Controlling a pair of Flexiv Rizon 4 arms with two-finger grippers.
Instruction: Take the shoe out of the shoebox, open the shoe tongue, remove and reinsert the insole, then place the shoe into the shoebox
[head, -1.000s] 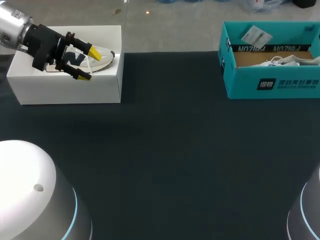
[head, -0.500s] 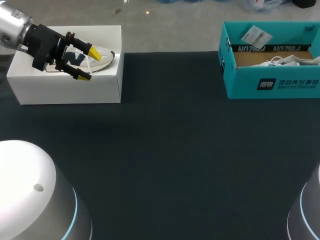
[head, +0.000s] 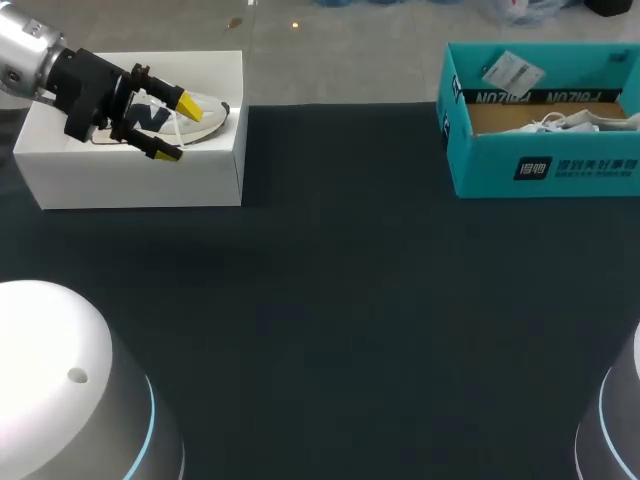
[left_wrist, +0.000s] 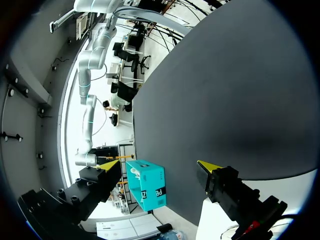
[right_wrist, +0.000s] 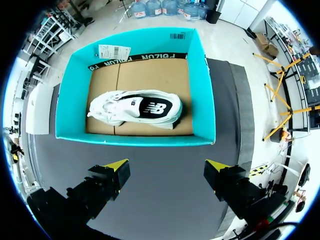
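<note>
Ahead of the released right jaws, the white-and-black sneaker (right_wrist: 132, 107) in the teal cardboard shoebox (right_wrist: 135, 139) looks light and soft-sided; its firmer heel collar probably grips best. Left jaws released too.

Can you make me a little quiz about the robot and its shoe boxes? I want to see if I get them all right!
1. True or false: the left pincer is shut on the shoe in the white box.
2. The box ahead of the right pincer is: A red, B teal, C black.
3. Fill in: that box holds ___ sneaker.

Key: 1 false, its fingers stand open over the shoe. 2 B. 3 one.
</note>
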